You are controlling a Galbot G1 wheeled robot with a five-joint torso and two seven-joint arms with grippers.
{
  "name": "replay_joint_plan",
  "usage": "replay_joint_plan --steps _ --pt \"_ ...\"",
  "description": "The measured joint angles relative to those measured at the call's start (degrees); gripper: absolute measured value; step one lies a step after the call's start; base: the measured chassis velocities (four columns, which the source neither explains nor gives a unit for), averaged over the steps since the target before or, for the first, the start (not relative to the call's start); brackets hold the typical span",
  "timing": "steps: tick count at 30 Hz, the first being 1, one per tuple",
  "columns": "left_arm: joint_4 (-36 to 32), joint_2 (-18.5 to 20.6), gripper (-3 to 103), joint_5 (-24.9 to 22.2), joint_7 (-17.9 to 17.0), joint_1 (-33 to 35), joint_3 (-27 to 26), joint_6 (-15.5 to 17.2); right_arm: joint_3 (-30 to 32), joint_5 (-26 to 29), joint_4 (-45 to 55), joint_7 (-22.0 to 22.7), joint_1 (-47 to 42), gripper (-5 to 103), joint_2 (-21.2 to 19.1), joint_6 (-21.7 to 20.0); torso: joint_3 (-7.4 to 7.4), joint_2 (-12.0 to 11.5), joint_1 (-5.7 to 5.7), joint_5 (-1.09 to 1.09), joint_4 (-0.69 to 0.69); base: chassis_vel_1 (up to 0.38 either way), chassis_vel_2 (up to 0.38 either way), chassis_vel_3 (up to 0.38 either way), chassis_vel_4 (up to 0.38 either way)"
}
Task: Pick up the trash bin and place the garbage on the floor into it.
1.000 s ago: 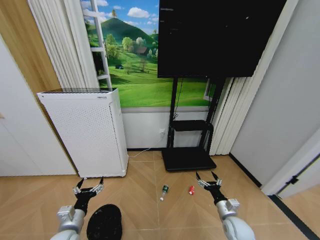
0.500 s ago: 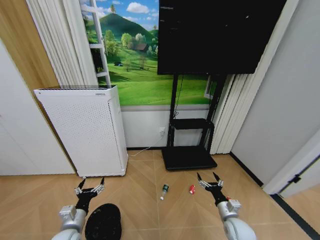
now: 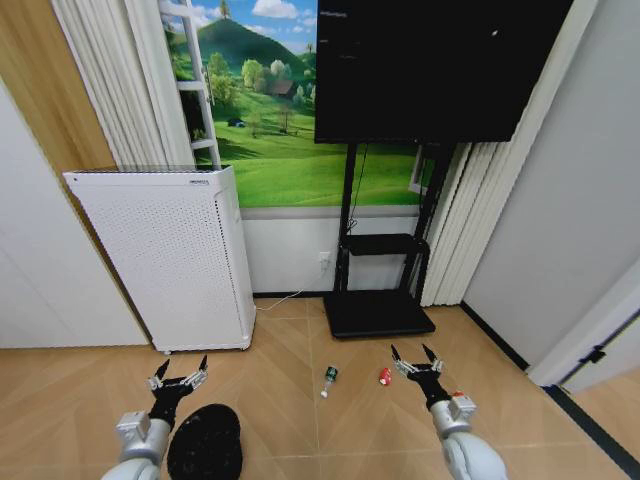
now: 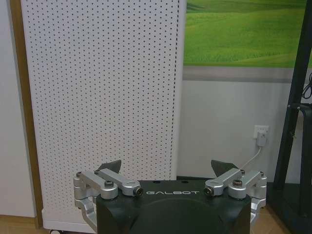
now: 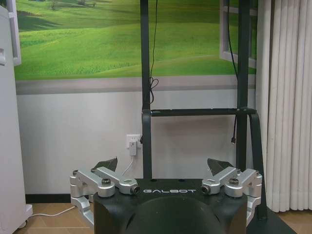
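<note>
The trash bin (image 3: 206, 443), a small round black mesh basket, stands on the wooden floor at the bottom left of the head view. My left gripper (image 3: 179, 375) is open, just beyond the bin's left rim, and holds nothing; the left wrist view shows the same gripper (image 4: 167, 168) open toward the white appliance. Of the garbage, a clear bottle with a green label (image 3: 328, 380) and a small red can (image 3: 384, 377) lie on the floor mid-view. My right gripper (image 3: 413, 356) is open and empty, close to the right of the can; it (image 5: 165, 165) faces the TV stand.
A tall white perforated appliance (image 3: 160, 260) stands against the wall on the left. The black TV stand (image 3: 378, 315) with its flat base sits straight ahead under a big screen. Curtains (image 3: 470, 220) and a white wall close the right side.
The whole head view has shifted slightly downward, so the camera moved. Both open grippers hold nearly the same place over the floor, and the bin, bottle and can lie as before.
</note>
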Motion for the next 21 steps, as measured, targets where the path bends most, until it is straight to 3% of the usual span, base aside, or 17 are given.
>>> replay_joint_plan --steps 21 --pt "-1.2 -1.0 100 0.6 0.3 1.4 -0.5 -1.0 0.5 1.3 1.3 0.2 -0.7 100 0.0 -0.3 -3.12 -5.1 -2.02 0.0 0.0 0.0 0.0 0.0 0.0"
